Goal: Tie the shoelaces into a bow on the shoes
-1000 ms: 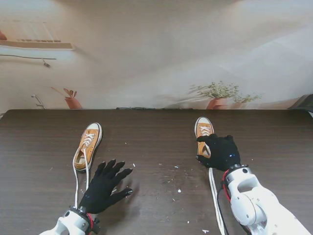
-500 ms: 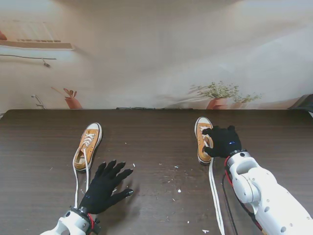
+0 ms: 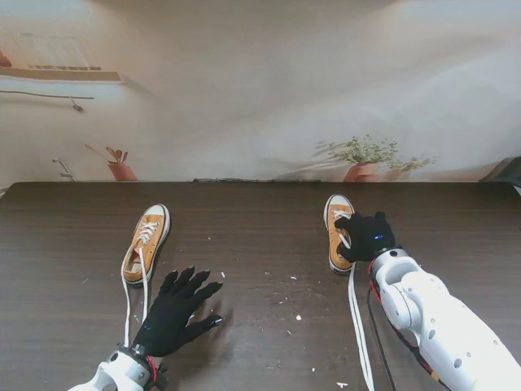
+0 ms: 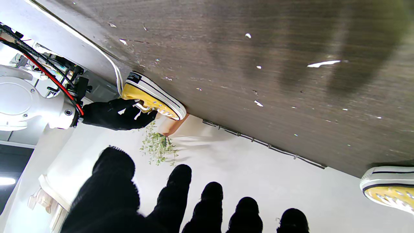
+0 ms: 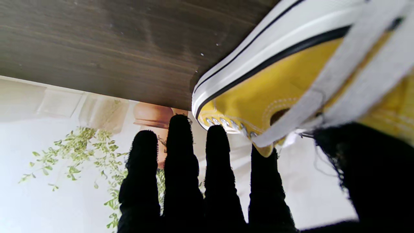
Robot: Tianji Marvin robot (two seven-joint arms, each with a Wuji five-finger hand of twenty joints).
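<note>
The worktop (image 3: 260,244) is dark brown wood grain, matte, flecked with small pale crumbs. Two low canvas shoes lie on it, mustard yellow with white rubber soles and toe caps, toes toward the upper edge of the stand's picture. The left shoe (image 3: 146,242) sits left of centre; its flat white laces (image 3: 128,301) trail down toward the lower left corner, untied. The left hand (image 3: 175,311), in a black knit glove, lies just lower right of that shoe, fingers spread and holding nothing, apart from the shoe and beside its laces.

The right shoe (image 3: 337,230) sits right of centre. The right hand (image 3: 368,237), also black-gloved, is against the shoe's right side at the lacing; in the right wrist view a flat white lace (image 5: 326,97) crosses close by the thumb, but I cannot tell whether it is pinched. A long lace (image 3: 356,326) runs from the shoe toward the lower edge.
</note>
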